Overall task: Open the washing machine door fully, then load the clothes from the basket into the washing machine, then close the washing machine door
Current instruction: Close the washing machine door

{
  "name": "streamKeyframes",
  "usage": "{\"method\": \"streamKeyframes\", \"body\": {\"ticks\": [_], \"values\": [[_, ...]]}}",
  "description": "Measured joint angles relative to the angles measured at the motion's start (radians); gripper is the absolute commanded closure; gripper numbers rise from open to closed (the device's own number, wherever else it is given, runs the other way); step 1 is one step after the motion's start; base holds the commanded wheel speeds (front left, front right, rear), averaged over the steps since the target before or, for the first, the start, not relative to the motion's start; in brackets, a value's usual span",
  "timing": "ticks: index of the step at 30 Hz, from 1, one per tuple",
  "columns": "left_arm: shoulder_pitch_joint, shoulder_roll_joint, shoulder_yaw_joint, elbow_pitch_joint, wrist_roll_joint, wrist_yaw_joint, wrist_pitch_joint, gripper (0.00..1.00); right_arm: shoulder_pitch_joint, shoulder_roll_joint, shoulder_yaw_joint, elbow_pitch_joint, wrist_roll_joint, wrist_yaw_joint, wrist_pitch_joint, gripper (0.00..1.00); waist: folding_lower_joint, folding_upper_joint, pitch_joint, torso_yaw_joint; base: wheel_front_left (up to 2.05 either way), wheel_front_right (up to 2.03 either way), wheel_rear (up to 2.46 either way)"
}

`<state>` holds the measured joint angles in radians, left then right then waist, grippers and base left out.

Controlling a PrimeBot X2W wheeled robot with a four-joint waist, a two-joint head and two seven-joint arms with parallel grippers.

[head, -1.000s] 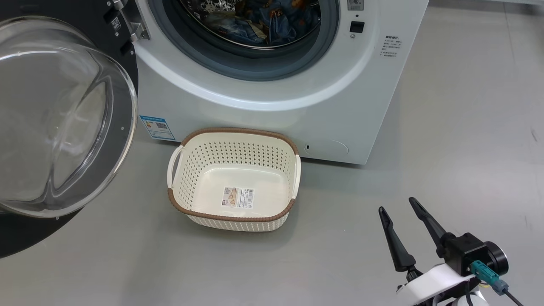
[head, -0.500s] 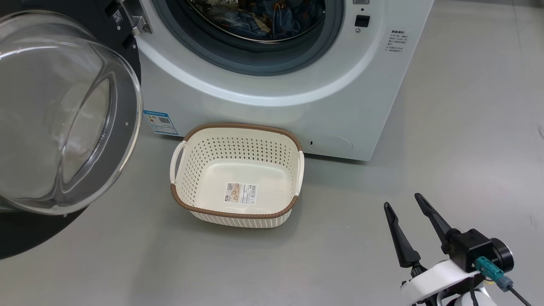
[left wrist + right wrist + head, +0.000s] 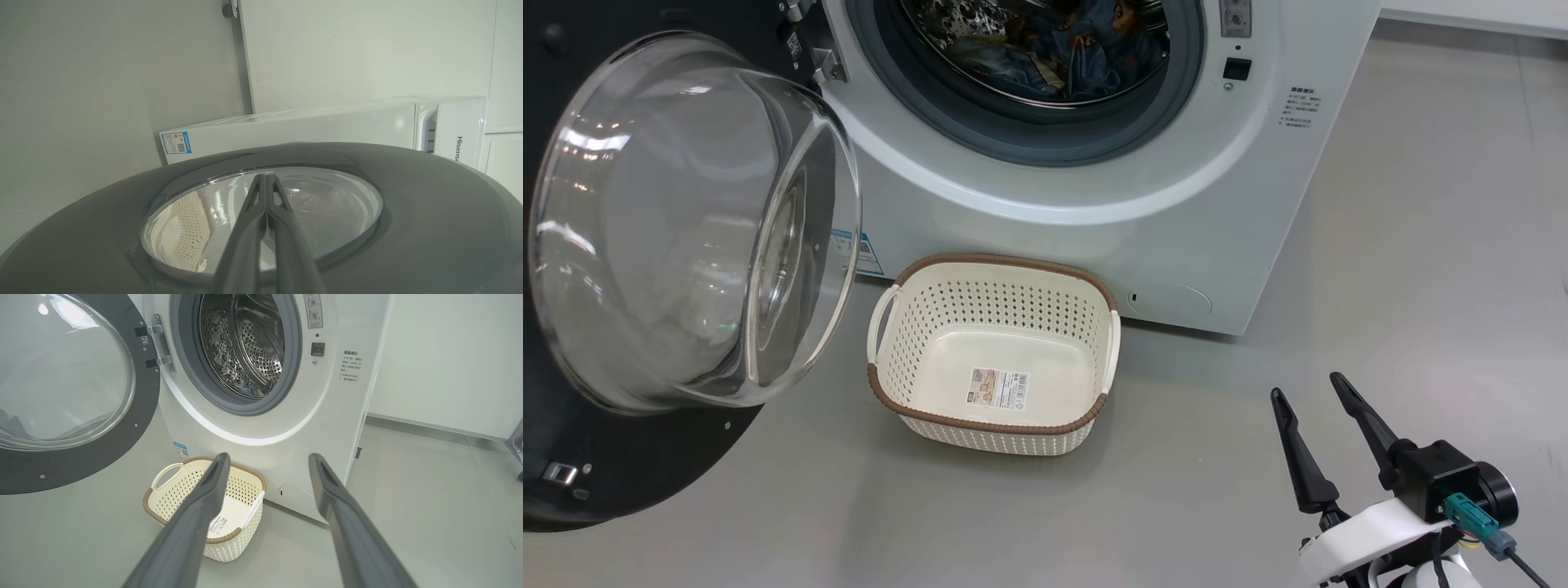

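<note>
The washing machine door (image 3: pixel 645 457), black-rimmed with a bulging glass bowl, stands partly swung at the left of the white washing machine (image 3: pixel 1045 237). Blue printed clothes (image 3: pixel 1070 49) lie inside the steel drum. The cream basket (image 3: pixel 996 426) sits on the floor in front of the machine with just its barcode label inside. My right gripper (image 3: pixel 1305 385) hovers open at the lower right, apart from the basket. In the left wrist view my left gripper (image 3: pixel 265 176) is shut with nothing in it, its tips over the outer glass of the door (image 3: pixel 408 228). In the right wrist view the right gripper (image 3: pixel 268 456) frames the basket (image 3: pixel 229 549).
Grey floor spreads to the right of the machine. A white wall runs behind it. The door's metal hinge (image 3: pixel 821 61) sits at the opening's left edge. A blue label (image 3: pixel 870 253) marks the machine's lower left front. A metal foot (image 3: pixel 517 453) stands at the far right.
The door has swung toward the machine's opening, its glass bowl now nearer the basket. The head camera has shifted a little. My right gripper has stayed open in place.
</note>
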<state>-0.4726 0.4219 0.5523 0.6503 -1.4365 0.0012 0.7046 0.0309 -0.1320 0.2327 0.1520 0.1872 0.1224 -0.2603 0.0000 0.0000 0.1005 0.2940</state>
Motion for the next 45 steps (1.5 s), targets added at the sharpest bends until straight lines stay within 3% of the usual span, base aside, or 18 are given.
{"method": "streamKeyframes", "body": {"ticks": [15,33,37,45], "values": [[0.043,-0.079,-0.039,-0.118,-0.063,-0.018,0.146,1.00,0.018,0.022,0.004,-0.001,0.002,0.000,0.000,0.00,0.0000,0.0000,-0.044,0.038,0.00,0.00,0.00],[0.158,-0.206,-0.131,-0.391,-0.108,0.019,0.266,1.00,0.018,0.047,0.002,-0.003,0.006,0.000,0.000,0.00,0.0000,0.0000,-0.047,-0.018,0.00,0.00,0.00],[0.184,-0.260,-0.170,-0.473,-0.116,0.029,0.281,1.00,0.018,0.054,0.004,-0.005,0.006,0.000,0.000,0.00,0.0000,0.0000,-0.044,-0.036,0.00,0.00,0.00],[0.207,-0.421,-0.240,-0.598,-0.113,0.048,0.224,1.00,0.018,0.060,0.007,-0.006,0.006,0.000,0.000,0.00,0.0000,0.0000,-0.037,-0.077,0.00,0.00,0.00]]}}
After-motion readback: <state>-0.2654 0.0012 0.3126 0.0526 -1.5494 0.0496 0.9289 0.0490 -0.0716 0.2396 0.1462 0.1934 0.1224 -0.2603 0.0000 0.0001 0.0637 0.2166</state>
